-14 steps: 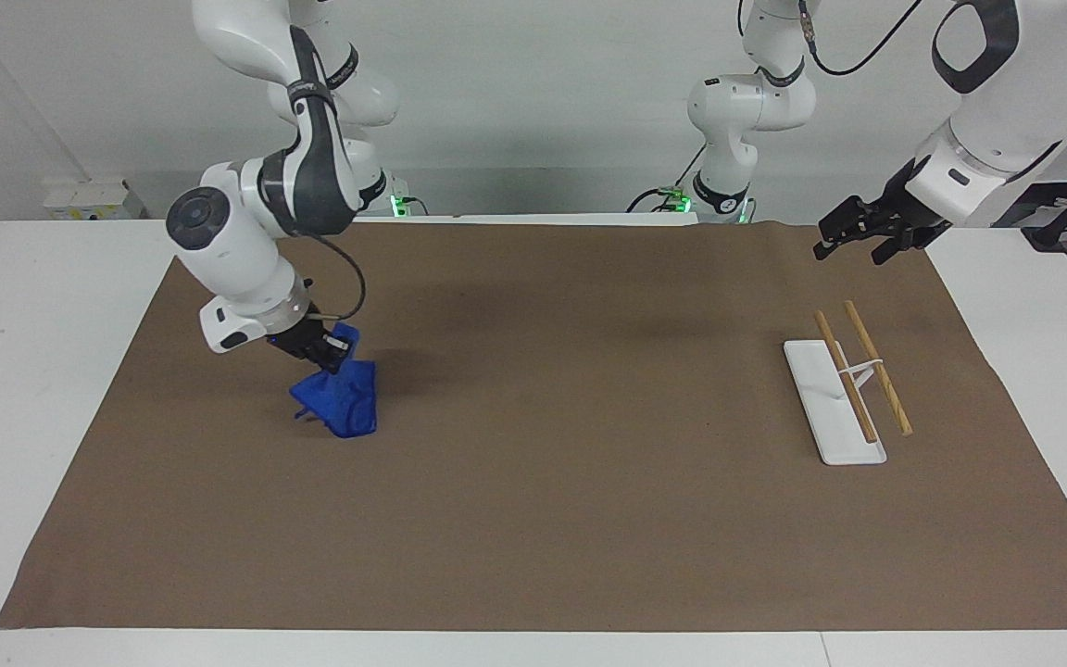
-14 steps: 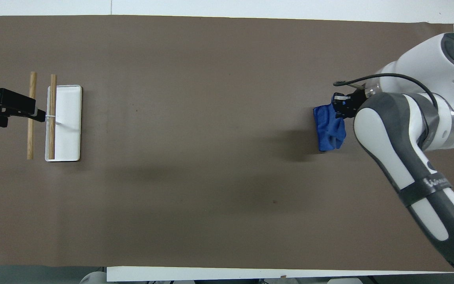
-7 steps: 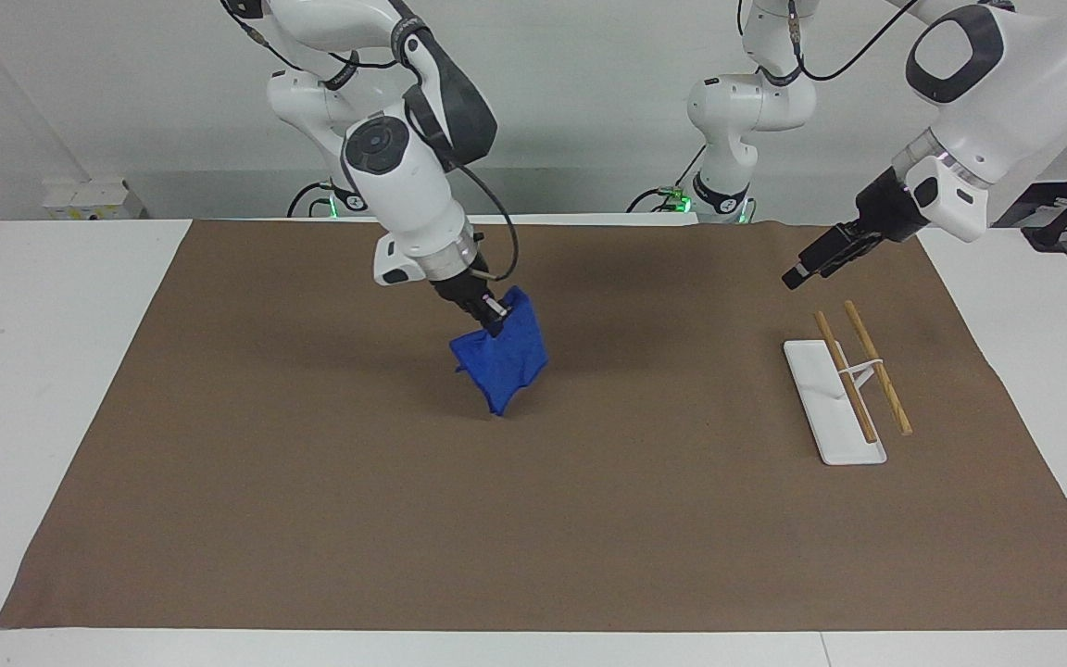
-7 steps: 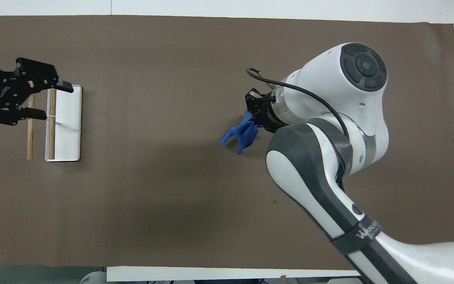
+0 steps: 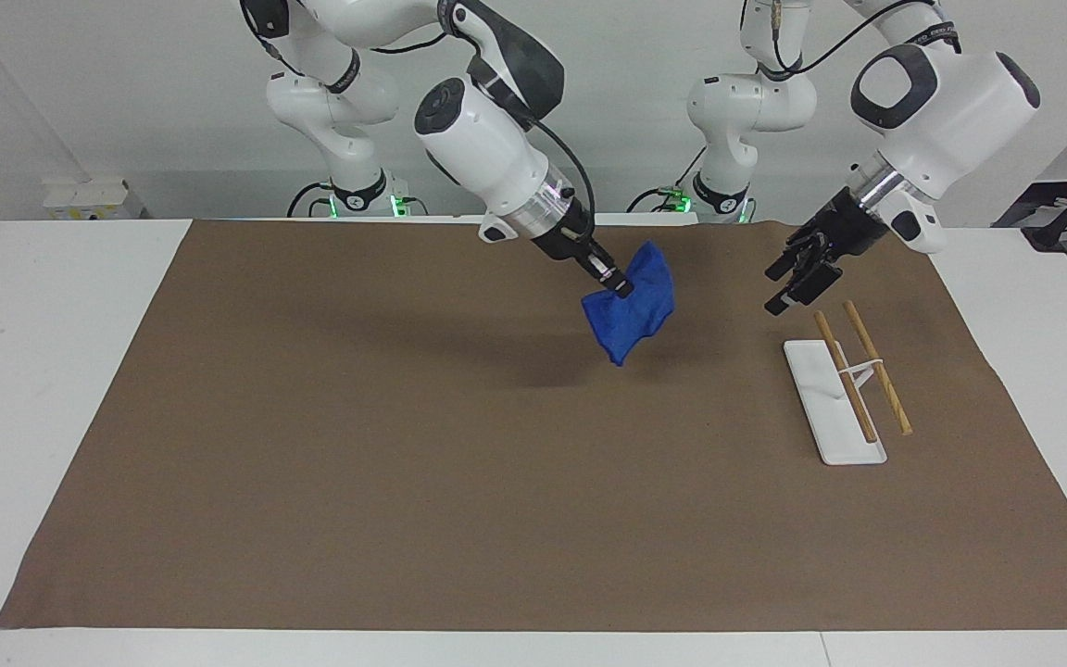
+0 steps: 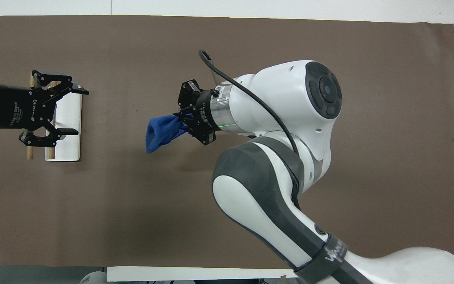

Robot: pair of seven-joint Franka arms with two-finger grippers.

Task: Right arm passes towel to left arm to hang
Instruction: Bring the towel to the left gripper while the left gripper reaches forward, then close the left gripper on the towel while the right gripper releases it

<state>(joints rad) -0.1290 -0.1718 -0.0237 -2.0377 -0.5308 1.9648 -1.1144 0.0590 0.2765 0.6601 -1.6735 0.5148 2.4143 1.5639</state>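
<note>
My right gripper is shut on the bunched top of the blue towel and holds it in the air over the middle of the brown mat, toward the left arm's end. In the overhead view the towel sticks out of the right gripper toward the left gripper. My left gripper is open and empty, up in the air beside the towel with a gap between them. In the overhead view the left gripper is over the rack, jaws spread wide and facing the towel.
The rack's white base lies on the brown mat at the left arm's end, with two wooden rods on a thin white stand. In the overhead view the base lies partly under the left gripper.
My right gripper lifted the towel off the mat and carried it across toward the left arm's end. My left gripper came down and toward the towel, turning to face it with jaws open.
</note>
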